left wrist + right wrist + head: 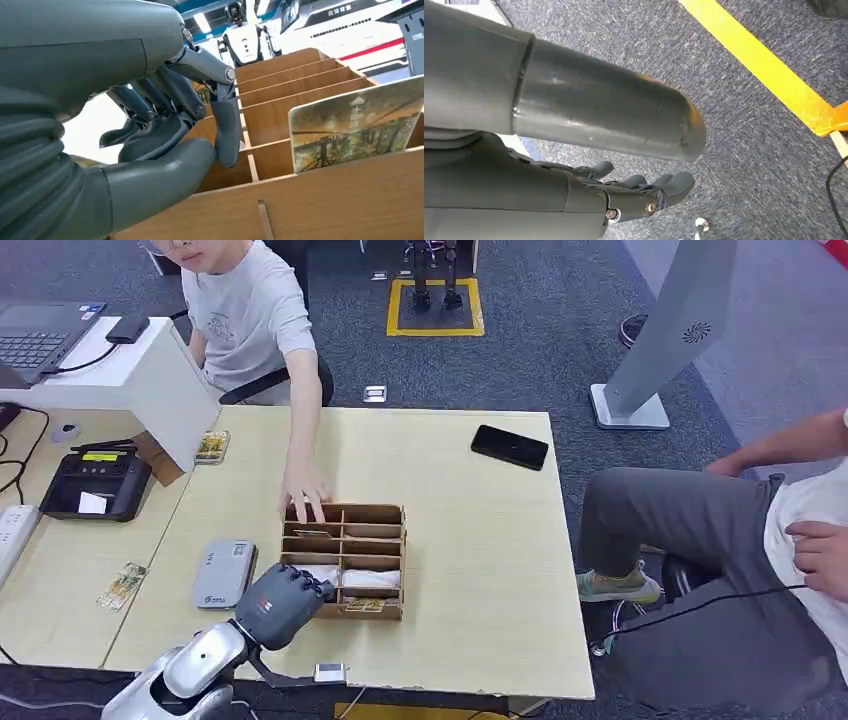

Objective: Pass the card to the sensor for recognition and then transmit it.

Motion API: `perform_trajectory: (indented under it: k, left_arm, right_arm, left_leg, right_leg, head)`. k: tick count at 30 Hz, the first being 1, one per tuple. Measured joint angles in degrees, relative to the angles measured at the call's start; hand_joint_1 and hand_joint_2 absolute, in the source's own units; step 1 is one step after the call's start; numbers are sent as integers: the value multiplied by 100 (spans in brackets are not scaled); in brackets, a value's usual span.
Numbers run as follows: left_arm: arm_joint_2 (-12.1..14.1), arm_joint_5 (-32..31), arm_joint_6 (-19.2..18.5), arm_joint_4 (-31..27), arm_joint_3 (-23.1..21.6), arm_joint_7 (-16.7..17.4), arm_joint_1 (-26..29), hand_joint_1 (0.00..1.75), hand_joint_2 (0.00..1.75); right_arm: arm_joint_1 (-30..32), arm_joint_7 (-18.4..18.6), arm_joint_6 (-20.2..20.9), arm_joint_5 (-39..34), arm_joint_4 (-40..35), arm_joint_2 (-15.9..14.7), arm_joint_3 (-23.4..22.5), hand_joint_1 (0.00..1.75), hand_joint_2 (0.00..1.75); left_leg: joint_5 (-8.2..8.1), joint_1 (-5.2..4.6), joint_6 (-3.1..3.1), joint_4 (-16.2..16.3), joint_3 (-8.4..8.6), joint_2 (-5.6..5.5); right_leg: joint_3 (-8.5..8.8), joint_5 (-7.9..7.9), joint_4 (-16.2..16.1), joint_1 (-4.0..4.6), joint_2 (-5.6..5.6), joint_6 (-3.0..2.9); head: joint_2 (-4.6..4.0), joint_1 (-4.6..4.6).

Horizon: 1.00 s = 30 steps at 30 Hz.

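Pale wooden table (480, 540), one divided box (345, 560), one left hand (283, 602), one grey sensor (224, 573)

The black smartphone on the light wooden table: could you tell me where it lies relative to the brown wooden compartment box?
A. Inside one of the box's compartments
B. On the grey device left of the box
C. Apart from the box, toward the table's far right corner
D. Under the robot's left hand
C: in the head view the black smartphone lies flat on the light wooden table, well apart from the brown wooden compartment box, near the far right corner.
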Motion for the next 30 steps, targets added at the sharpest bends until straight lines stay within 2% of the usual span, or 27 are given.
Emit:
perform_trajectory:
  k: [16,17,18,19,30]
  left_arm:
    - [-2,52,-35,7,0,0,0,175,175]
    - [-2,52,-35,7,0,0,0,89,175]
    - [-2,55,-35,7,0,0,0,89,175]
    - [-4,61,-28,7,0,-11,0,0,175]
    - [-65,94,72,4,0,-44,-61,0,175]
  right_arm:
    - [0,-11,-22,13,-2,0,2,0,0]
    - [0,-11,-22,13,-2,0,2,0,0]
    - [0,-9,-22,13,-2,0,2,0,0]
    - [0,-9,-22,13,-2,0,2,0,0]
    - [-5,2,-17,11,-4,0,4,0,0]
  left_leg:
    - [0,0,0,0,0,0]
    - [0,0,0,0,0,0]
    - [0,0,0,0,0,0]
    - [0,0,0,0,0,0]
    - [0,0,0,0,1,-1]
  right_leg:
    - [0,0,0,0,0,0]
    - [0,0,0,0,0,0]
    - [0,0,0,0,0,0]
    - [0,0,0,0,0,0]
    - [3,0,0,0,-2,0]
  head:
    - [0,-2]
    - [0,-2]
    - [0,-2]
    - [0,-2]
    - [0,0]
